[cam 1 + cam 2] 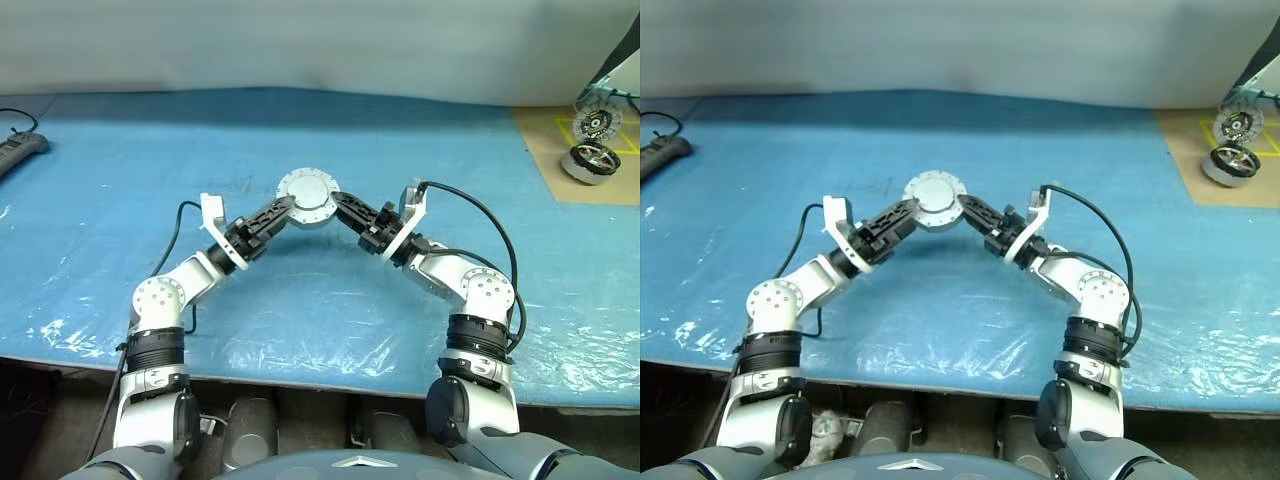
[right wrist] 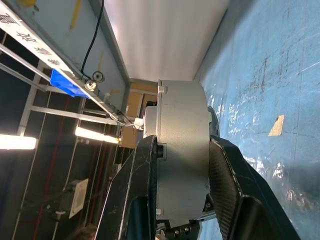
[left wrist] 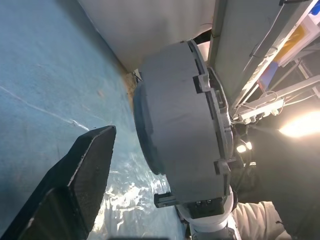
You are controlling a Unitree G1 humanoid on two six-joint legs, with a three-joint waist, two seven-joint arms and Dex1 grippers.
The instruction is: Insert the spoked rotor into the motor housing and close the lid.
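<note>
The right gripper (image 1: 345,209) pinches the round silver metal motor housing (image 1: 307,196) above the blue tabletop (image 1: 120,200); the left gripper's (image 1: 272,216) fingers gape beside it. Regrasping should stay gentle and square.

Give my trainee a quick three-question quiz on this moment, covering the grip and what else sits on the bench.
1. True or false: the right gripper clamps the motor housing across its flat faces.
2. The left gripper's jaws are: A) open beside the housing, B) shut on it, C) shut on a cable.
3. What lies on the brown mat at the far right of the blue table?

Key: 1 true. 2 A. 3 Two more round parts, too small to name.
</note>
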